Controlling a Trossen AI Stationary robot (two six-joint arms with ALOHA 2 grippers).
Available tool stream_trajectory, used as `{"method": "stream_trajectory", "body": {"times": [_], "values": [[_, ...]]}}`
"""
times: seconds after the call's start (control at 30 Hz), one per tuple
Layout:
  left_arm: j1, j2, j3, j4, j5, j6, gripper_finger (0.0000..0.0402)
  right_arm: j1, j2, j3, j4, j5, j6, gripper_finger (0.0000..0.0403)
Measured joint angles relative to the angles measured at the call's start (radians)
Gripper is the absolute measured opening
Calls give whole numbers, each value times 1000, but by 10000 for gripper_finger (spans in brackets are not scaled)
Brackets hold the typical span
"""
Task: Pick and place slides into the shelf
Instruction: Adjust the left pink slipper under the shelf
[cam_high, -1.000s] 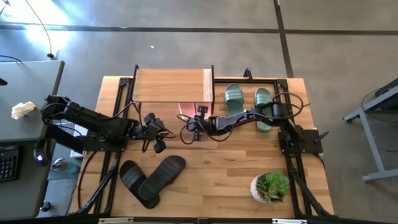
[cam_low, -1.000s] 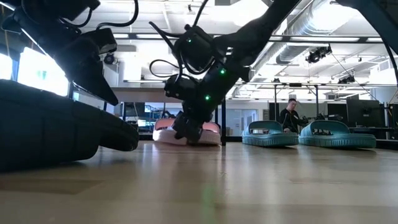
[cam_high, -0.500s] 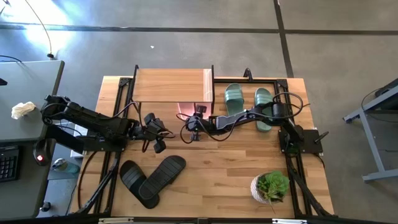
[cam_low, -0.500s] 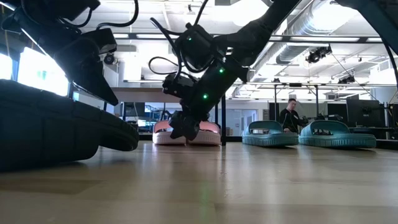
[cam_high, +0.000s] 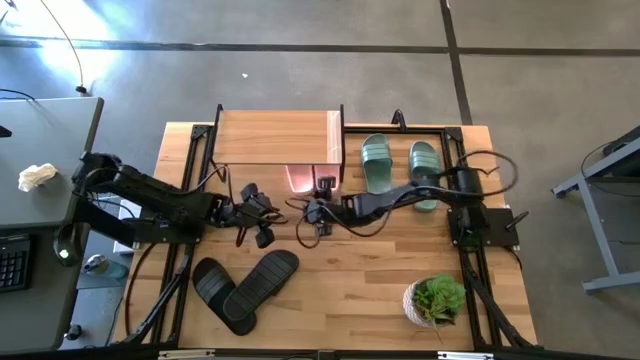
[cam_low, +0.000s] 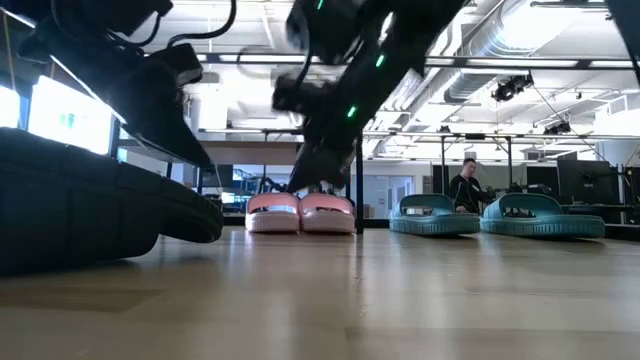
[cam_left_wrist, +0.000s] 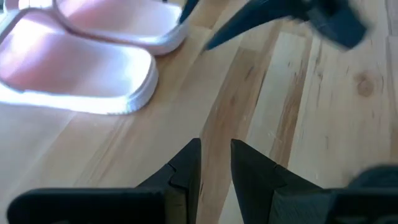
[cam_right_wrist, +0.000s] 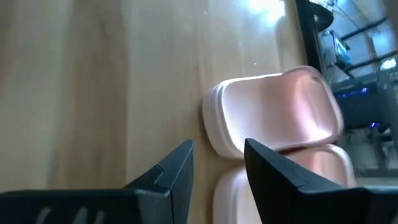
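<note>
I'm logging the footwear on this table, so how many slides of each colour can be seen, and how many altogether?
Pink slides: 2, side by side under the shelf
Black slides: 2, overlapping near the front of the table
Green slides: 2, beside the shelf
Total: 6 slides

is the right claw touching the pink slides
Apart. The right wrist view shows the right claw open and empty, the pink slides just beyond its fingers. The low view shows it raised above them.
</note>
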Motion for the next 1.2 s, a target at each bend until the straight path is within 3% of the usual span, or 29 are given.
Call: {"method": "stream_trajectory", "body": {"times": [0.17, 0.4, 0.57, 0.8, 1.2], "values": [[2, 137, 0, 155, -36, 45, 74, 31, -124, -93, -53, -27, 0, 103], [20, 301, 30, 257, -142, 51, 74, 22, -309, -333, -6, -173, 96, 9], [70, 396, 119, 201, -146, 76, 74, 46, -406, -483, 146, -146, 111, 8], [130, 501, 246, 35, -146, 82, 74, 73, -430, -585, 197, -110, 146, 2], [181, 564, 293, 11, -177, 77, 74, 64, -408, -606, 292, -121, 146, 0]]}}
